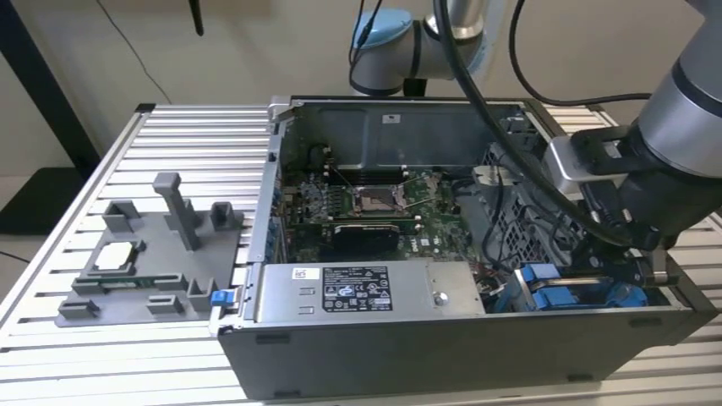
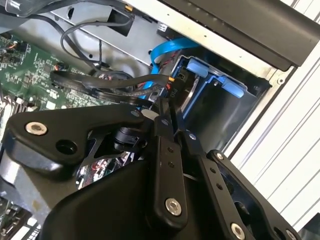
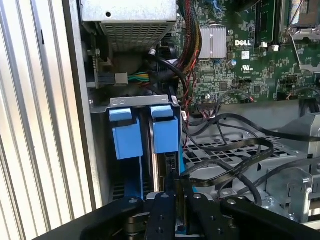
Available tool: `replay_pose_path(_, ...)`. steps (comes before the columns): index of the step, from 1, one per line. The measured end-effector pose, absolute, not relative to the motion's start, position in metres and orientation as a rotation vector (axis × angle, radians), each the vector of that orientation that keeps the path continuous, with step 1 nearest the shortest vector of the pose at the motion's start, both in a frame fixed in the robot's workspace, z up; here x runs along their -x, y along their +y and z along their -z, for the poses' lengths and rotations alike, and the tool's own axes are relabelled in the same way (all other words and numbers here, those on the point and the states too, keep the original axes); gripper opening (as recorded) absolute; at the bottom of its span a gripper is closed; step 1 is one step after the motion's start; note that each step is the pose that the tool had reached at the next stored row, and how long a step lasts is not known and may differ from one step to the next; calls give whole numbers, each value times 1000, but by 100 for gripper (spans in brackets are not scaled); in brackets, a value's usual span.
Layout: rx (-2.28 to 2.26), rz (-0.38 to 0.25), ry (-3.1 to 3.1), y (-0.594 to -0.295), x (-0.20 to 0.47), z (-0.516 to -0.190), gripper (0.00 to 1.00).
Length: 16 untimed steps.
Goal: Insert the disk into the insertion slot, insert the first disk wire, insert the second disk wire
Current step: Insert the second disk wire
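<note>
While the arm leans over the corner of the open computer case (image 1: pixel 474 254) on the exterior view's right, its gripper (image 3: pixel 179 197) is down at the insertion slot (image 3: pixel 141 102), the dark metal bay with blue plastic tabs beside the long grey metal box (image 1: pixel 361 290) with the white sticker. From where I stand the disk (image 3: pixel 159 165) looks already seated: in the first wrist view a dark slab edge sits upright in the bay behind one of the blue tabs, with its blue carrier (image 3: pixel 166 132) clipped across it, though its label is hidden from me. So I would judge the first step done. The jaws are drawn close together, pinched on what seems to be the flat black end of a disk wire (image 2: pixel 115 85), and that end sits right at the edge of the disk, touching or very nearly so; I cannot tell whether it is fully pushed home. The flat black cable loops away from it over the perforated metal floor. A blue ribbon-like cable (image 2: pixel 167 50) curls near the bay in the second wrist view; whether it is connected I cannot say. My guess is that the wire work is under way, with at least one wire left. Out on the ribbed desk (image 1: pixel 124 152), the grey plastic fixture (image 1: pixel 147 262) stands well apart
</note>
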State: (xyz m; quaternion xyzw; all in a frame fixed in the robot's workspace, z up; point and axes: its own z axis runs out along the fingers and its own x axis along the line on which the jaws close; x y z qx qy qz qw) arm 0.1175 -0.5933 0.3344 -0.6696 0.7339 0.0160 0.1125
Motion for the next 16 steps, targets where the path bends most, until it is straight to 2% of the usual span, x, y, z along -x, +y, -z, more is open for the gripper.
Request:
replay_pose_path(4, 1965, -48, 2154, -593, -117, -331, 0)
replay_pose_path(5, 1964, -49, 2153, -593, -117, -331, 100)
replay_pose_path(16, 1965, -48, 2154, -593, -117, -371, 100)
